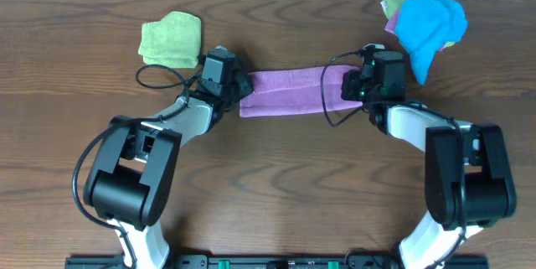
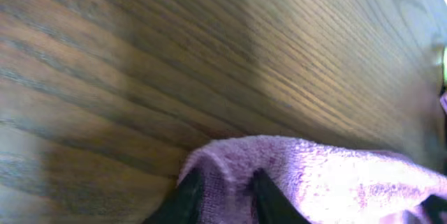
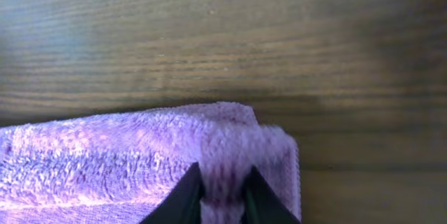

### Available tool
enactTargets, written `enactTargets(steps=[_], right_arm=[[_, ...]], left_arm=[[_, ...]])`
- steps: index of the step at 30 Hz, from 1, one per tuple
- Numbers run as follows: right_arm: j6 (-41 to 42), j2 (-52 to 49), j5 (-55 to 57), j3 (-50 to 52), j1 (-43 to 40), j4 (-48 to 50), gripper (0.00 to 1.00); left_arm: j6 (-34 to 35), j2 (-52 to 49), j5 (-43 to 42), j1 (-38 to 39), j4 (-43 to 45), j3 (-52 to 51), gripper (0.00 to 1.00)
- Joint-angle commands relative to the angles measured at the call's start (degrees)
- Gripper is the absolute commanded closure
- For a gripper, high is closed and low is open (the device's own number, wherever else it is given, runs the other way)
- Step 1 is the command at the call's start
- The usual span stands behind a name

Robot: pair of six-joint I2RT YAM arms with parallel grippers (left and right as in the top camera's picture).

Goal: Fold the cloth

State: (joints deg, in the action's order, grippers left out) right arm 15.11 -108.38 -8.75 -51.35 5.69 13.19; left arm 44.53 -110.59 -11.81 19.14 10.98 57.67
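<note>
Mid-fold, by the look of it: the lilac terry cloth (image 1: 289, 91) already lies as a long narrow strip, flat on the brown wood-grain table (image 1: 276, 185), mid-table and running left to right between the two arms. The left gripper (image 1: 237, 85) sits on the strip's left end and the right gripper (image 1: 352, 85) on its right end. Both wrist views show a bunch of purple pile between the dark fingers (image 2: 187, 197) (image 3: 183, 195), and each pincer is opening at a cloth end, low to the wood. The likely next move is a lengthwise halving: lift one end, carry it over to the other and match the edges. That needs one end to stay anchored, and the lift kept low so the earlier fold doesn't spill open. The light green folded cloth (image 1: 172, 38) sits near the left gripper on its far side. The crumpled bright blue cloth (image 1: 429, 19) sits far-right, apart from the strip; neither is in the fold path.
</note>
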Motion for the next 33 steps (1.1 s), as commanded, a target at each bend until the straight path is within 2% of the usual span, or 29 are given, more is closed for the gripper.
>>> enactTargets(steps=[1,3,11,19,22,24,27,29,30,31,33], right_arm=[[0.1,-0.5,1.4,-0.3,-0.4,0.1,0.69],[0.1,-0.4,1.4,-0.3,-0.4,0.1,0.64],[0.8,3.0,1.2,-0.3,-0.4,-3.9,0.51],[4.2,13.6,1.1,-0.3,-0.4,-13.9,0.36],[5.5,18.3,1.0,-0.3,-0.4,-16.9,0.22],[9.9,21.8,1.0,-0.3,-0.6,-20.1,0.18],[18.5,24.7,-0.4,-0.3,-1.4,-25.0,0.13],[24.0,25.2,-3.8,-0.3,-2.5,-27.6,0.08],[25.6,25.1,-6.6,-0.1,-3.3,-28.1,0.07],[25.8,25.0,-8.7,0.3,-4.0,-27.8,0.05],[26.5,25.0,-9.5,1.0,-5.0,-27.6,0.02]], left_arm=[[-1.3,-0.6,1.7,-0.5,0.1,0.2,0.56],[-1.3,-0.6,1.7,-0.5,0.2,0.2,0.44],[-5.0,1.8,1.2,-1.4,-0.4,0.3,0.36],[-6.9,9.0,-0.2,-2.3,-6.0,0.3,0.36],[-6.8,11.2,-0.7,-2.2,-6.3,0.3,0.37],[-5.7,11.5,-2.8,-2.1,-5.1,0.3,0.45],[-3.2,10.8,-3.0,-1.5,-4.7,0.3,0.69],[-3.2,9.7,-3.0,-1.0,-4.0,0.3,0.79],[-3.2,9.1,-3.0,-0.8,-3.4,0.3,0.9],[-3.2,8.5,-3.0,-0.6,-2.6,0.3,0.94],[-3.1,6.8,-3.1,-0.2,-0.8,0.3,0.94]])
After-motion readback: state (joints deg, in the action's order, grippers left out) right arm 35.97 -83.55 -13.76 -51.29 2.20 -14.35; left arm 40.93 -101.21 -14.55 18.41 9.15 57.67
